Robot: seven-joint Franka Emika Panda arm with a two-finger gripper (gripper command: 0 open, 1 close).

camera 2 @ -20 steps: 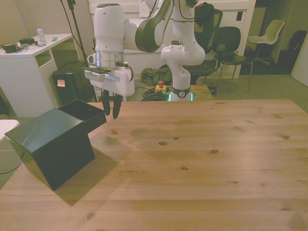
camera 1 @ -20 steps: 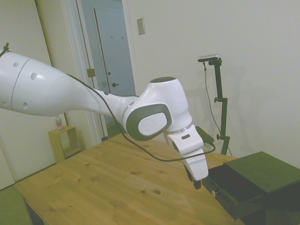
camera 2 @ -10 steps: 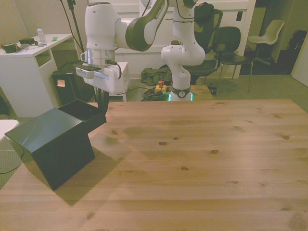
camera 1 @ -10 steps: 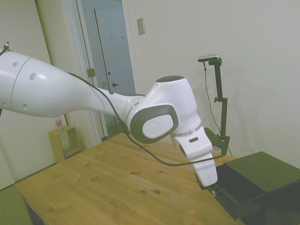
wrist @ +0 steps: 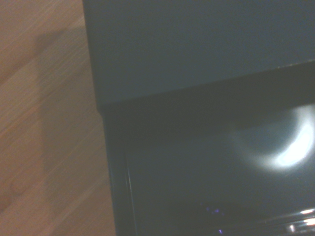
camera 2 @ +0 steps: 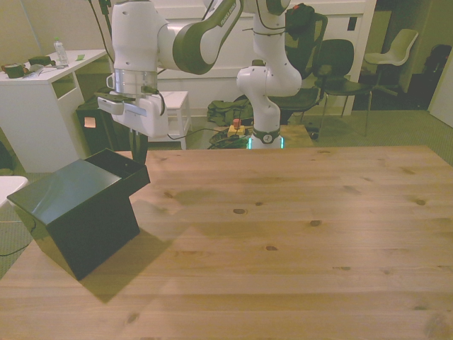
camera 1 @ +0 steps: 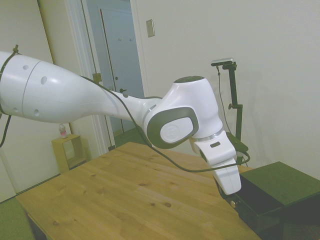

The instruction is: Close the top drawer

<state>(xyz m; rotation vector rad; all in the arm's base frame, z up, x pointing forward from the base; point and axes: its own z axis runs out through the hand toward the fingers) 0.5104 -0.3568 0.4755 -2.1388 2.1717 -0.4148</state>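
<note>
The black cabinet (camera 2: 71, 205) stands at the front view's left end of the table, and its flat top (camera 1: 282, 181) shows in the side view. The top drawer (camera 2: 122, 164) sticks out of it, open, with its dark inside (camera 1: 252, 197) showing. My gripper (camera 2: 139, 150) is down against the drawer's front edge, on the far side from the front camera, and the drawer partly hides it. From the side the gripper (camera 1: 231, 201) touches the drawer front. The wrist view looks down on the cabinet top (wrist: 197, 49) and the drawer's inside (wrist: 206, 172). The knob shows in the side view; the lower drawers are hidden.
The wooden table (camera 2: 297, 234) stretches wide toward the front view's right. Off the table are a white desk (camera 2: 35, 81) at the front view's left and chairs (camera 2: 340, 60) behind the robot base.
My gripper has moved toward the cabinet and pressed against the drawer front. The drawer has slid a little way into the cabinet.
</note>
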